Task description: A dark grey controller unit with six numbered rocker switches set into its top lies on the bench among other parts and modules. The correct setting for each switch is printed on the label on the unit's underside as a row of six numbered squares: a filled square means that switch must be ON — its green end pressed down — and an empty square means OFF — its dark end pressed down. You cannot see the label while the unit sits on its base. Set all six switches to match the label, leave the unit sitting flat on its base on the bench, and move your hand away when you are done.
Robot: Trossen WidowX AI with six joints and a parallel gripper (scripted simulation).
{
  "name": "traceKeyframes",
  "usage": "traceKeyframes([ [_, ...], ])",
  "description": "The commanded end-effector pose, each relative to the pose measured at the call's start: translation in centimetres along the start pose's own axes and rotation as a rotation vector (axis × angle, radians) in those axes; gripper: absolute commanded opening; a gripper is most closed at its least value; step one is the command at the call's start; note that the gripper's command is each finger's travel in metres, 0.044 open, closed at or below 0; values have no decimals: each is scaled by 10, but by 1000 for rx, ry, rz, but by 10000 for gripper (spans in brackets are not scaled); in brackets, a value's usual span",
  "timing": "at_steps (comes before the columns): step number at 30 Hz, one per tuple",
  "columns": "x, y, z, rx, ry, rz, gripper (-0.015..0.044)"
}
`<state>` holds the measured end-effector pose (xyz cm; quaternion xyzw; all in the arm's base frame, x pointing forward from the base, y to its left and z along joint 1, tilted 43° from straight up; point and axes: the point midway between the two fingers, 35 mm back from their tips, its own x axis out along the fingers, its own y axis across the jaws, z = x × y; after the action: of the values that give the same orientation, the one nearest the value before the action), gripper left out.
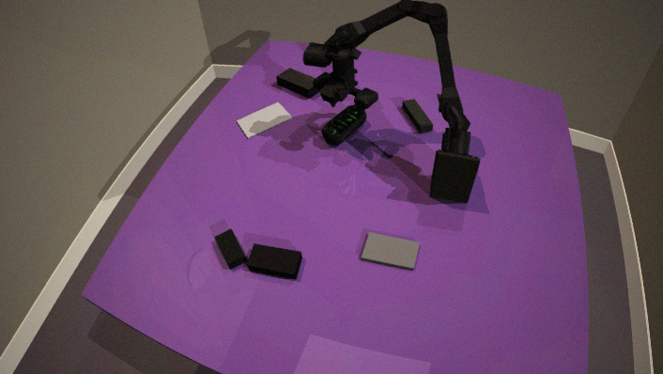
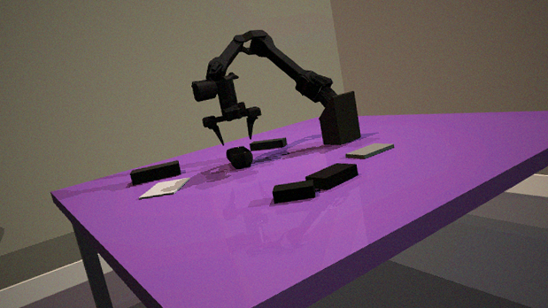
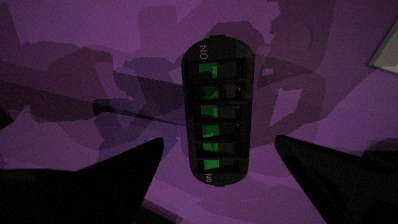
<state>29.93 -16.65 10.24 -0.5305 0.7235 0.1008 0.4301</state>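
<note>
Controller [image 1: 344, 126] [image 2: 240, 157] [image 3: 219, 110]: on the purple bench [image 1: 329, 301] [image 2: 322, 235] [image 3: 165, 15], switches up, below the gripper [image 1: 346, 101] [image 2: 237, 142] [image 3: 217, 141]
Long axis: slanting in the top view, one rounded end toward the white panel [image 1: 264, 119] [image 2: 164, 188]; nearly upright in the wrist view
Counts: one controller, six switches, four dark blocks, two flat panels
Arm [image 1: 443, 61] [image 2: 284, 61]: arched high from its base, wrist bent down
Gripper: spread nearly full width, holding nothing, tips above the controller, apart from it
</note>
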Motion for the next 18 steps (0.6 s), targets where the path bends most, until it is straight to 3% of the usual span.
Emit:
traceKeyframes([
  [1,-27,-2,1,3,-5,-10,440],
  [8,-46,-1,1,1,-6,-10,440],
  [18,-46,-1,1,1,-6,-10,177],
])
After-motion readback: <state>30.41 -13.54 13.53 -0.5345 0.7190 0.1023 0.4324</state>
